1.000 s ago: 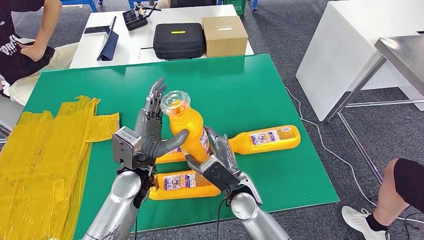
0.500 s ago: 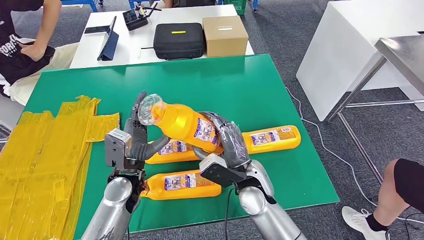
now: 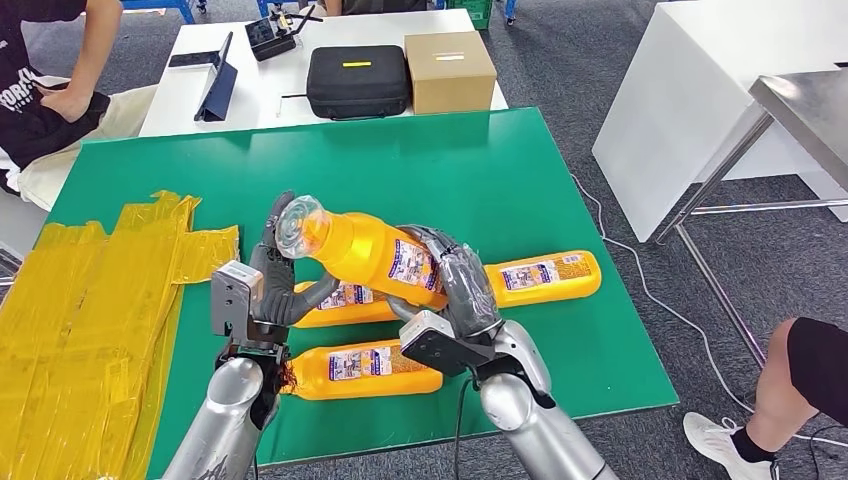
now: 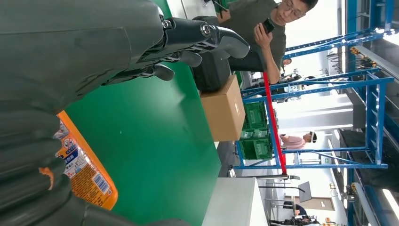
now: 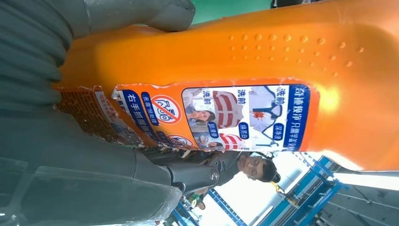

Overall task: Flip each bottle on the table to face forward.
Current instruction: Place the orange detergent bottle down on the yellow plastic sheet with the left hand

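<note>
Above the green table (image 3: 520,170), the orange bottle (image 3: 375,250) has tipped from upright to slanting, cap leftward, gripped at its base by the right hand (image 3: 455,285); the left hand (image 3: 280,275), fingers spread, is empty beside its neck. Laying it down looks next; three bottles lie below.

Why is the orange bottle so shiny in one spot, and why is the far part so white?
In the right wrist view, light glares off the held orange bottle beside its label. In the left wrist view, the far background is washed out by bright light, and the left hand close up is dark. The head view is evenly lit and sharp.
</note>
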Robot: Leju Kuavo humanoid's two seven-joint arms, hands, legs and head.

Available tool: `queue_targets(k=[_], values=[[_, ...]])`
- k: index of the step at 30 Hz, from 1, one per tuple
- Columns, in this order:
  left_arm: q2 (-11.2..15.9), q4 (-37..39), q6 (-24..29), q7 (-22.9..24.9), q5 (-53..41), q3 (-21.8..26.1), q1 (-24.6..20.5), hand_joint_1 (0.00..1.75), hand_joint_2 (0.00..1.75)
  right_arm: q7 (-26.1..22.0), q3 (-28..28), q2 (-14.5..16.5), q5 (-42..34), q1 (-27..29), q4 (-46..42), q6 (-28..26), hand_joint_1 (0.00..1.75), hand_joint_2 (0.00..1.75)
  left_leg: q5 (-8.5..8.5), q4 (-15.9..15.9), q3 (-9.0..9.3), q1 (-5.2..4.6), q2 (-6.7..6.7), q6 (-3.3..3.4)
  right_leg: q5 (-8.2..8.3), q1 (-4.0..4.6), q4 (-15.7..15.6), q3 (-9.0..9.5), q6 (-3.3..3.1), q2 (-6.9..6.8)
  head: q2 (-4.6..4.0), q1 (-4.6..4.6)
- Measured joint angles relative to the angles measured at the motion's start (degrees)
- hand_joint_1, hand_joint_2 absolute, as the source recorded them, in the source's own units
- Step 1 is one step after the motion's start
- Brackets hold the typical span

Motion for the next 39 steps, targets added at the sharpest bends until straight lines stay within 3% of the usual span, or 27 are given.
queue_targets(k=[10,19,39], values=[[0.06,1.51,-1.84,0.05,2.48,0.22,-0.18,0.0,1.75,0.72,1.46,1.22,-0.41,-4.12,3.5,1.37,1.75,1.75,0.02,0.0,0.0,0.01,-0.01,-0.01,0.0,0.0,0.01,0.0,0.0,0.0,0.0,0.0],[0.39,-0.68,-5.29,1.26,3.05,0.54,1.43,0.0,1.75,0.9,-1.34,2.13,-1.33,-7.62,7.89,-2.4,1.75,1.75,0.01,0.0,0.0,0.0,-0.02,-0.01,0.0,0.0,0.01,0.0,0.0,0.0,0.0,0.0],[0.39,-4.14,-8.78,2.27,3.71,0.32,2.02,0.0,1.75,0.85,-6.47,2.66,-0.78,-8.34,12.68,-3.99,1.75,1.75,0.01,0.01,0.01,0.0,-0.01,-0.01,0.0,0.01,0.01,0.0,0.0,0.0,0.0,0.0]])
